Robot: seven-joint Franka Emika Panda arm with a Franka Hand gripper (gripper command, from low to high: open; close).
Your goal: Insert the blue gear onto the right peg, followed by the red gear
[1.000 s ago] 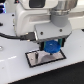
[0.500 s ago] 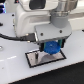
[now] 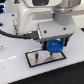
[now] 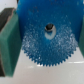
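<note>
Step one in hand: fingers point(image 3: 54, 47) clamped on blue gear point(image 4: 47, 37), held just above the plate point(image 3: 31, 58) at its right end; next, centre hole over right peg, then lower.

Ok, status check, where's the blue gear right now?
Gripper shut on blue gear. Gear held over the plate, not yet seated. Red gear not in view. Nothing seen blocking.
</note>
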